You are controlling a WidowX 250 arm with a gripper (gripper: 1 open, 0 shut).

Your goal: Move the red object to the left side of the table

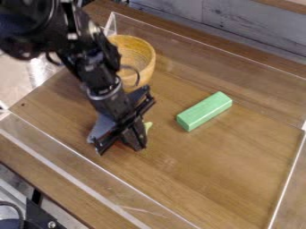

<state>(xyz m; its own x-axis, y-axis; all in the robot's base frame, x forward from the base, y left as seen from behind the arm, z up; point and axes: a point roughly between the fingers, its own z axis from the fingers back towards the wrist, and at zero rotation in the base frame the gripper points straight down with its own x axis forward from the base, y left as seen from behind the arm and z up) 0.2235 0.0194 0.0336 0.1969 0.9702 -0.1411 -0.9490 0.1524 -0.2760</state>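
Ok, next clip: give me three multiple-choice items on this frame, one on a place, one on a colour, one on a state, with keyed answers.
1. Where does the wooden bowl sit?
A. At the back of the table, behind the arm
B. At the front edge
C. On top of the block

2. What colour is the rectangular block?
A. Blue
B. Light green
C. Yellow

3. How does the gripper stand?
A. Raised high, open above the bowl
B. Low at the tabletop, shut
C. Clamped on the block

Answers:
1 A, the bowl shows behind the dark arm near the far wall.
2 B, it is plainly light green, lying right of the gripper.
3 B, the fingers reach down to the wood, well apart from the block; the red object cannot be seen under them.
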